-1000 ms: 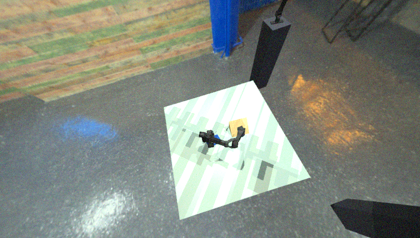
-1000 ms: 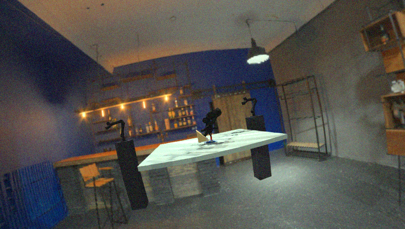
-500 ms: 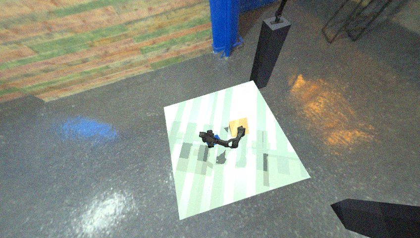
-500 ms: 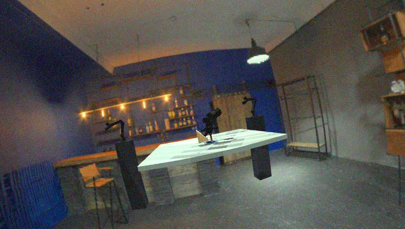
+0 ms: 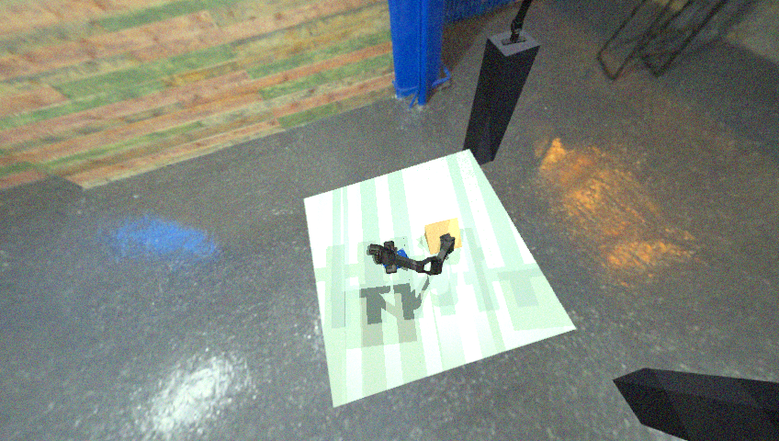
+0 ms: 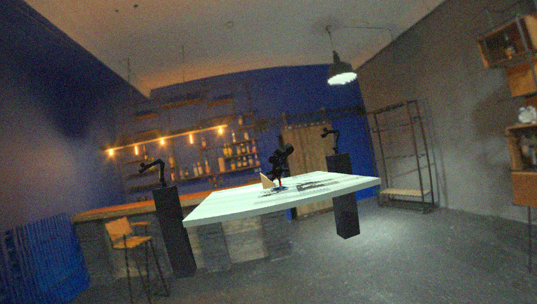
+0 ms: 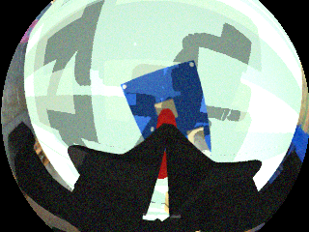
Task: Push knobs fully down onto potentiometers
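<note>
The blue circuit board [image 5: 401, 254] [image 6: 276, 188] [image 7: 185, 82] stands on the pale table [image 5: 437, 349] [image 6: 226, 211]. My gripper [image 7: 166, 120] [image 6: 280, 182] is shut, and a red part shows at its tips. In the wrist view the tips are over one tan potentiometer [image 7: 165, 104] near the middle of the board. The other potentiometer [image 7: 197, 137] is nearer the board's right edge, partly hidden by the right finger. The knob under the tips is hidden, and how far down either knob sits cannot be told. Contact between tips and knob cannot be told either.
A tan wedge-shaped block [image 5: 436, 231] [image 6: 266, 181] stands on the table by the arm's base. Dark arms stand on black pedestals [image 6: 173, 229] [image 6: 346, 211] [image 5: 498, 98] outside the table. Shadows and light stripes cross the table top.
</note>
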Controlling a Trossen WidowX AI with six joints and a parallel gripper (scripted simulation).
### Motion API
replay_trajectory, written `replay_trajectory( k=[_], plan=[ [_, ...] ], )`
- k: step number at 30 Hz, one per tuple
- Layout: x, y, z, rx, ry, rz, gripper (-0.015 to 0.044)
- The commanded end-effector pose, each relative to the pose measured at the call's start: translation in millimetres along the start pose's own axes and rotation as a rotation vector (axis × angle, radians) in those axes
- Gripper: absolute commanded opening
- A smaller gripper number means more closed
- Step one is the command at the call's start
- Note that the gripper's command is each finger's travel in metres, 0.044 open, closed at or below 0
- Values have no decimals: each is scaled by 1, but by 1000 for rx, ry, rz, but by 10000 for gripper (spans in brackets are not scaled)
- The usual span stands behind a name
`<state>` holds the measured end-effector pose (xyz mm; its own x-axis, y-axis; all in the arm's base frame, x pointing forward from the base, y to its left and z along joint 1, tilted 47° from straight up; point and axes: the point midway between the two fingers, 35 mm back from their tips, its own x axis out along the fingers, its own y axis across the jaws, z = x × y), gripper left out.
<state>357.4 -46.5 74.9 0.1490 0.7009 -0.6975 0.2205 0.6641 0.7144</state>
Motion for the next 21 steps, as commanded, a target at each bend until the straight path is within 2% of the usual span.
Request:
replay_trajectory(
  k=[1,21],
  plan=[
    [16,3,0,-14,25,6,0],
    [19,3,0,-14,25,7,0]
  ],
)
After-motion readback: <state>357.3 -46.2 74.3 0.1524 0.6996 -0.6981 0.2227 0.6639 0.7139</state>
